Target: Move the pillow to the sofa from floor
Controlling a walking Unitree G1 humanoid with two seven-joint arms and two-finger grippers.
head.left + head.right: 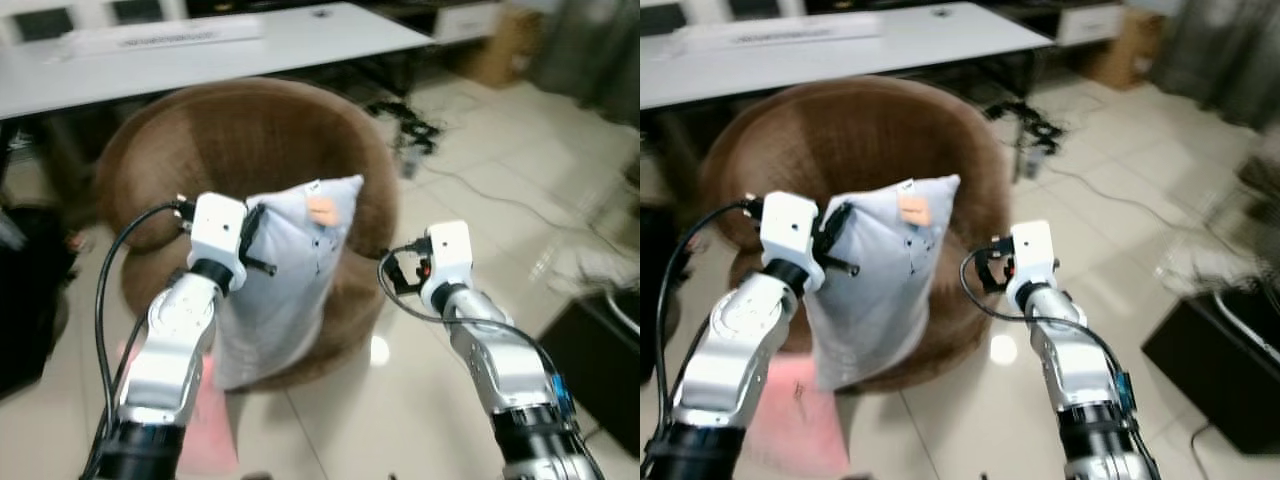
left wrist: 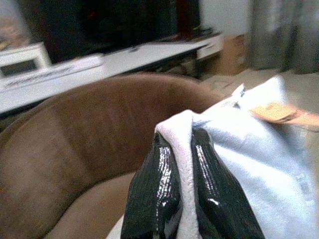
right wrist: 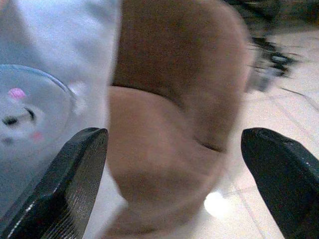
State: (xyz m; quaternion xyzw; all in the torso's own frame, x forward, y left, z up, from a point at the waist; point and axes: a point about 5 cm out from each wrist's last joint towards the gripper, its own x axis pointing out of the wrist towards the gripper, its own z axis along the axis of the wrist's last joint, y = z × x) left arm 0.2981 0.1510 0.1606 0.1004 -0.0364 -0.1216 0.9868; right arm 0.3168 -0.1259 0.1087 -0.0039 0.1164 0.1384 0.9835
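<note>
A tiled floor [image 1: 480, 190] runs under a white table [image 1: 200, 50] at twelve o'clock. The left gripper [image 2: 182, 199] pinches the pillow [image 1: 285, 280], hanging before the brown round sofa [image 1: 250, 130]. The right gripper [image 3: 174, 174] gapes empty at three o'clock. That thin fabric pinch could slip, dropping it short.

Silver arms [image 1: 170, 350], white wrists, blk cables (looped)
</note>
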